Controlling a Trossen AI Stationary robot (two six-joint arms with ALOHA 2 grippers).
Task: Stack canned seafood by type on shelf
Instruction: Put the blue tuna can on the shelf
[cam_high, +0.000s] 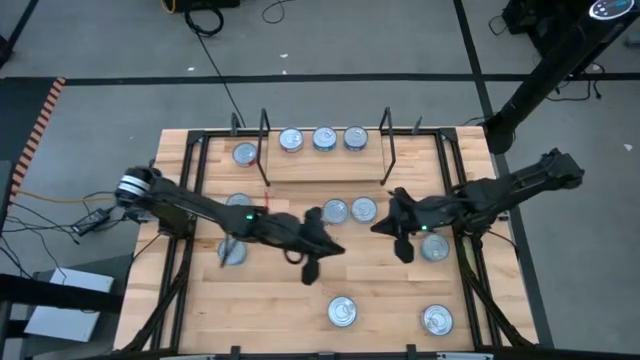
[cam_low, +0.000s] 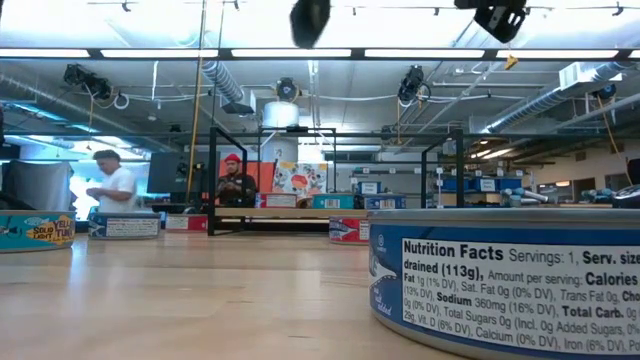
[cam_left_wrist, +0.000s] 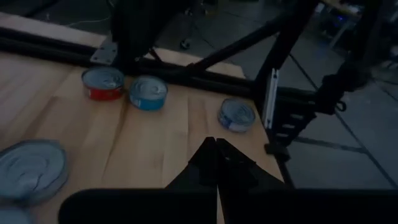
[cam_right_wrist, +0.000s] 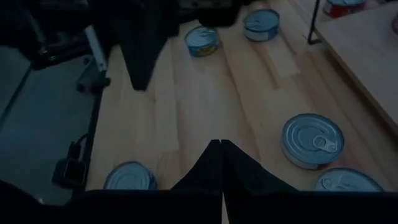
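Observation:
Both my grippers hang shut above the middle of the table and hold nothing. My left gripper (cam_high: 338, 247) (cam_left_wrist: 216, 155) points toward the table's right side, my right gripper (cam_high: 378, 227) (cam_right_wrist: 221, 155) toward its left. Two tins (cam_high: 335, 211) (cam_high: 363, 210) stand on their bases just beyond the two tips, on the far side. Three tins (cam_high: 324, 138) sit in a row on the shelf (cam_high: 325, 165) at the far middle. Other canned seafood stands scattered: one tin under the left arm (cam_high: 232, 251), one by the right arm (cam_high: 435, 247), two near the front edge (cam_high: 342, 312) (cam_high: 437, 320).
The shelf's black wire end frames (cam_high: 265, 150) (cam_high: 388, 150) stand upright at the far middle. One tin (cam_high: 245, 154) stands left of the shelf, another (cam_high: 238, 203) beside the left arm. Bare wood lies between the grippers and the front tins. People show in the room beyond (cam_low: 232, 180).

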